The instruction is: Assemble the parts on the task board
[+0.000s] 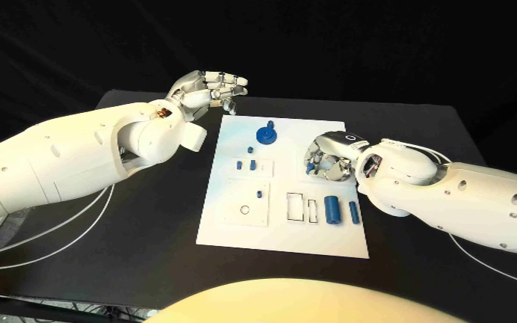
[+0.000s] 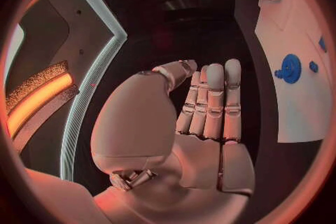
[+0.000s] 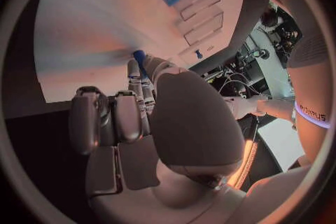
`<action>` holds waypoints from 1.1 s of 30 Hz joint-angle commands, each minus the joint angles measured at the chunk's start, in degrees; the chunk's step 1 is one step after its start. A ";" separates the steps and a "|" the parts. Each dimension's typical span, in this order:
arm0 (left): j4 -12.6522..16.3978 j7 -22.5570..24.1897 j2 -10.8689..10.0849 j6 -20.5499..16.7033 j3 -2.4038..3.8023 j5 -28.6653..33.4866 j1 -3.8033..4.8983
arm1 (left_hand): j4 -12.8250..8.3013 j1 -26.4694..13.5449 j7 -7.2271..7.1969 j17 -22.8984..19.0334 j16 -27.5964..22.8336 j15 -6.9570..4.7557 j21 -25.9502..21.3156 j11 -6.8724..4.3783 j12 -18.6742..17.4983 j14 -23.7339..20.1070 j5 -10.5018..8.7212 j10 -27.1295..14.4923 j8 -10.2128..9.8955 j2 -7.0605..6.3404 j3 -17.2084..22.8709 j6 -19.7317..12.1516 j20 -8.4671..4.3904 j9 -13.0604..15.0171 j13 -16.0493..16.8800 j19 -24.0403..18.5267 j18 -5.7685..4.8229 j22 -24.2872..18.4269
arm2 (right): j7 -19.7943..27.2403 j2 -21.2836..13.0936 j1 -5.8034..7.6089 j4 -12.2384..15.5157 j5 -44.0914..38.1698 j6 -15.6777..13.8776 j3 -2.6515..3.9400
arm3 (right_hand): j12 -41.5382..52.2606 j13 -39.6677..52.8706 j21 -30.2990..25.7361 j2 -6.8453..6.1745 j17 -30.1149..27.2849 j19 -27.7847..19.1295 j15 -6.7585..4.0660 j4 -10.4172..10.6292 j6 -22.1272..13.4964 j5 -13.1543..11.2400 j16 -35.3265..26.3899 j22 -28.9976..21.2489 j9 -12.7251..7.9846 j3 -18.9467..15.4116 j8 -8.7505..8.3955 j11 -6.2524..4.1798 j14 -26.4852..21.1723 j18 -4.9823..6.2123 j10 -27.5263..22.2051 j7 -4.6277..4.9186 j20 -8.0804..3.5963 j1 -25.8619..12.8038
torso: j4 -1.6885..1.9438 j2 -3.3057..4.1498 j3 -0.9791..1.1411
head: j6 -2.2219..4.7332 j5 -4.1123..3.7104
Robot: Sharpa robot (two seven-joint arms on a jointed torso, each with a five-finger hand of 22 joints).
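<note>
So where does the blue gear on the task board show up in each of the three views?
Head view: the blue gear lies on the upper part of the task board, between the two hands.
Left wrist view: the gear lies on the white board beyond the left hand.
Right wrist view: I cannot pick it out.
Shared landmark: the white task board.

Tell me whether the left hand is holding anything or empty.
Empty. The left hand hovers off the far left corner of the white board, its palm bare and its fingers straight, side by side, with nothing between them.
</note>
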 commanded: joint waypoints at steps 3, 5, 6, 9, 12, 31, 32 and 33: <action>-0.01 0.21 0.09 0.75 0.04 0.17 0.03 | 0.14 -0.15 0.16 -0.06 -0.37 0.14 -0.22 0.03 0.36 -0.19 0.11 -0.31 -0.09 0.46 -0.27 -0.19 0.07 0.06 0.05 -0.01 0.91 -0.07 | 0.35 -0.13 -0.11 0.25 0.80 -3.73 -0.02 | 0.36 0.24 0.70 0.73 -0.15 3.03 -0.82 -1.19 1.19 -1.84 0.21 11.61 0.78 2.93 1.04 -0.40 0.95 -1.09 1.24 -0.33 -0.84 -1.19 | -0.01 0.02 -0.02 | 0.09 0.00; -0.05 0.16 0.10 0.77 0.04 0.17 0.03 | 0.14 -0.15 0.16 -0.06 -0.37 0.14 -0.22 0.03 0.36 -0.19 0.11 -0.31 -0.09 0.46 -0.27 -0.19 0.07 0.06 0.05 -0.01 0.91 -0.07 | 0.28 -0.28 -0.12 0.30 1.67 -5.10 -0.02 | 0.35 0.37 0.80 0.86 -0.25 3.06 -0.91 -1.70 1.41 -1.75 0.19 11.66 1.03 3.71 1.29 -0.50 0.94 -1.11 1.58 -0.45 -0.92 -1.54 | -0.01 0.02 -0.01 | 0.11 -0.01; -0.06 0.15 0.11 0.78 0.04 0.17 0.03 | 0.14 -0.15 0.16 -0.06 -0.37 0.14 -0.22 0.03 0.36 -0.19 0.11 -0.31 -0.09 0.46 -0.27 -0.19 0.07 0.06 0.05 -0.01 0.91 -0.07 | 0.27 -0.36 -0.12 0.35 2.08 -5.58 -0.02 | 0.34 0.43 0.76 0.89 -0.29 3.06 -0.94 -1.95 1.50 -1.63 0.17 11.67 1.15 4.04 1.41 -0.57 0.94 -1.10 1.73 -0.49 -0.96 -1.69 | -0.01 0.01 0.00 | 0.13 -0.03; -0.15 0.11 0.15 0.79 0.04 0.17 0.03 | 0.20 -0.20 0.16 -0.08 -0.37 0.15 -0.27 0.03 0.40 -0.19 0.12 -0.34 -0.09 0.53 -0.28 -0.19 0.08 0.06 0.05 0.01 0.91 -0.10 | 0.25 -0.84 -0.05 0.70 4.26 -6.80 0.01 | 0.29 0.58 0.78 0.94 -0.24 3.07 -1.02 -2.65 1.63 -1.20 0.21 11.70 1.49 4.84 1.72 -0.67 0.97 -1.10 2.05 -0.57 -1.05 -2.13 | -0.02 -0.02 0.00 | 0.20 -0.06; -0.30 0.08 0.19 0.79 0.04 0.17 0.03 | 0.20 -0.20 0.16 -0.08 -0.37 0.15 -0.27 0.03 0.40 -0.19 0.12 -0.34 -0.09 0.53 -0.28 -0.19 0.08 0.06 0.05 0.01 0.91 -0.10 | 0.30 -1.33 0.12 1.16 6.58 -7.41 0.08 | 0.26 0.64 0.69 0.92 -0.26 3.05 -1.04 -2.93 1.66 -1.11 0.21 11.68 1.63 5.12 1.85 -0.70 0.97 -1.09 2.15 -0.58 -1.09 -2.37 | -0.02 -0.04 0.00 | 0.23 -0.08; -1.04 -0.03 0.69 0.86 0.02 0.18 0.02 | 0.20 -0.20 0.16 -0.08 -0.37 0.15 -0.27 0.03 0.40 -0.19 0.12 -0.34 -0.09 0.53 -0.28 -0.19 0.08 0.06 0.05 0.01 0.91 -0.10 | 1.34 -1.96 1.95 10.42 10.37 -7.74 0.29 | 0.10 0.72 0.52 0.71 -0.48 3.02 -1.04 -3.36 1.56 -1.18 0.13 11.66 1.89 5.52 2.02 -0.69 0.93 -1.06 2.19 -0.56 -1.11 -3.08 | -0.08 -0.07 0.01 | 0.45 0.47; -1.07 -0.04 0.76 0.89 0.01 0.18 0.01 | 0.20 -0.20 0.16 -0.08 -0.37 0.15 -0.27 0.03 0.40 -0.19 0.12 -0.34 -0.09 0.53 -0.28 -0.19 0.08 0.06 0.05 0.01 0.91 -0.10 | 1.48 -1.29 1.72 10.58 9.70 -7.81 0.25 | 0.10 0.72 0.52 0.71 -0.48 3.02 -1.04 -3.36 1.56 -1.18 0.13 11.66 1.89 5.52 2.02 -0.69 0.93 -1.06 2.19 -0.56 -1.11 -3.08 | -0.08 -0.09 0.00 | 0.44 0.55; -1.10 -0.04 0.83 0.91 0.00 0.19 0.01 | 0.20 -0.20 0.16 -0.08 -0.37 0.15 -0.27 0.03 0.40 -0.19 0.12 -0.34 -0.09 0.53 -0.28 -0.19 0.08 0.06 0.05 0.01 0.91 -0.10 | 1.65 -0.62 1.44 10.68 9.01 -8.00 0.21 | 0.10 0.72 0.52 0.71 -0.48 3.02 -1.04 -3.36 1.56 -1.18 0.13 11.66 1.89 5.52 2.02 -0.69 0.93 -1.06 2.19 -0.56 -1.11 -3.08 | -0.01 -0.06 -0.03 | 0.43 0.58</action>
